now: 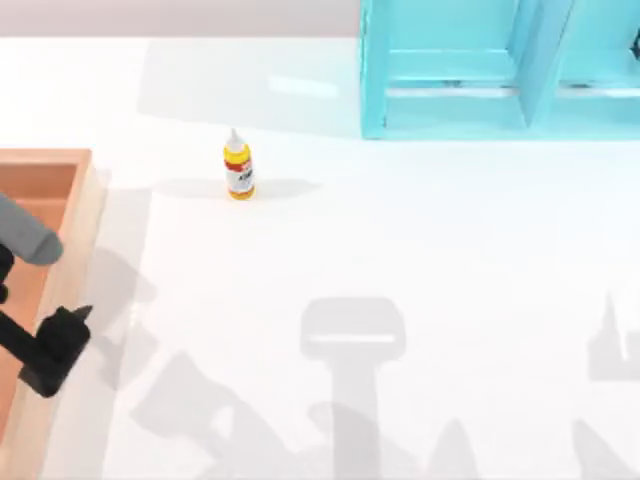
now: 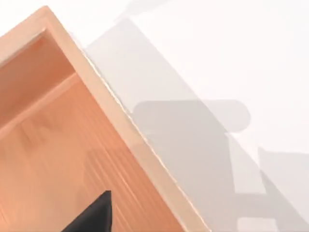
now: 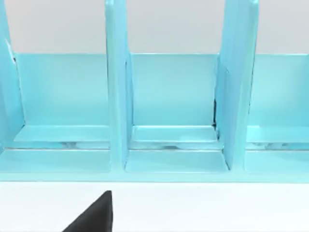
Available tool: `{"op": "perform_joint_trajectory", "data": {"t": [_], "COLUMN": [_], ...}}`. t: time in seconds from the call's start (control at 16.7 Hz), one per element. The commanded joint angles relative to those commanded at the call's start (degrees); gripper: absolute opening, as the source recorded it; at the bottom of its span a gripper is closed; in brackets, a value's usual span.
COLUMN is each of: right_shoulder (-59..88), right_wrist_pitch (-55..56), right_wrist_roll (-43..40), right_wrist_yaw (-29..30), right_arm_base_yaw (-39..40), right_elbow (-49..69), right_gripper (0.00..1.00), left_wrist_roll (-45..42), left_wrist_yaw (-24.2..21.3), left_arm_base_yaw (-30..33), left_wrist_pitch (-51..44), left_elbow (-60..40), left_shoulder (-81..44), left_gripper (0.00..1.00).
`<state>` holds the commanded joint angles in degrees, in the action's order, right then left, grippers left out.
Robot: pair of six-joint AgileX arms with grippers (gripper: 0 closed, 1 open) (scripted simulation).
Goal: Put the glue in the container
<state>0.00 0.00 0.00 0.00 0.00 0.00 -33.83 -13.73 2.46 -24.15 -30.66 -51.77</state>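
The glue [image 1: 238, 167], a small yellow bottle with a white pointed cap and a red-and-white label, stands upright on the white table, left of centre and towards the back. The container [image 1: 84, 228], a shallow wooden tray with tan walls and an orange-brown floor, lies at the table's left edge. My left gripper [image 1: 68, 330] hangs over the tray's right wall near the front, well apart from the glue. In the left wrist view the container's rim [image 2: 130, 130] runs diagonally, with a black tip of that gripper low over the floor. My right arm faces the shelf at the back right.
A turquoise shelf unit [image 1: 450, 70] with upright dividers stands at the back right, and its compartments [image 3: 169, 96] face the right wrist camera. White tabletop stretches between the glue and the tray, crossed by grey arm shadows [image 1: 352, 330].
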Motion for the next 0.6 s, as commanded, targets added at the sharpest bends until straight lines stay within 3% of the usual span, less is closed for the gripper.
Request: {"op": "perform_joint_trajectory", "data": {"t": [0.6], "right_shoulder": [0.0], "right_wrist_pitch": [0.0], "right_wrist_roll": [0.0], "right_wrist_yaw": [0.0], "right_arm_base_yaw": [0.0], "right_elbow": [0.0], "right_gripper": [1.00], "left_wrist_roll": [-33.2], "left_wrist_yaw": [-15.9], "left_arm_base_yaw": [0.7], "left_wrist_pitch": [-24.3], "left_elbow": [-40.7], "left_shoulder": [-50.4], "left_gripper": [1.00]}}
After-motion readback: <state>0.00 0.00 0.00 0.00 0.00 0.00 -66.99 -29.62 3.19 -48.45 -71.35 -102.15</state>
